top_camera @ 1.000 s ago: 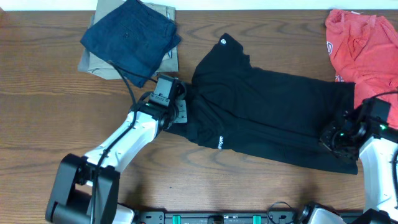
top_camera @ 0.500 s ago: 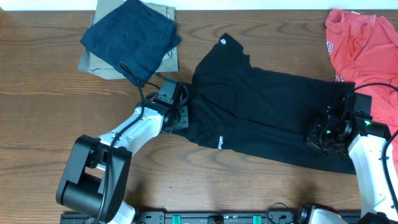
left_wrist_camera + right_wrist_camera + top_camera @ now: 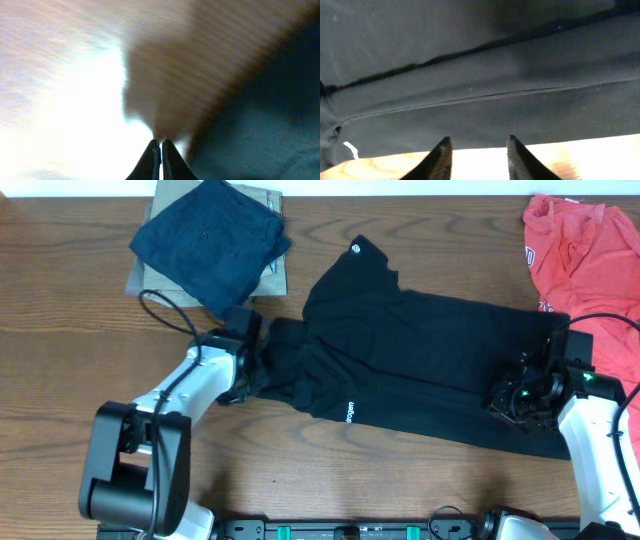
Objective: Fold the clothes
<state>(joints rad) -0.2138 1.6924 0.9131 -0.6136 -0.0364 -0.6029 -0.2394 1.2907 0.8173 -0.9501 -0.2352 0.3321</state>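
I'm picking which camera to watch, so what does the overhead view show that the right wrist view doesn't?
Only overhead: the navy folded garment lying on the khaki garment, the red shirt, and the left gripper at the left end of the black T-shirt. Only right wrist: a seam up close, and the right gripper with jaws apart, holding nothing. Both: the T-shirt and the wooden table.

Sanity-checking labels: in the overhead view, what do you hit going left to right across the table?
navy folded garment → left gripper → black T-shirt → red shirt
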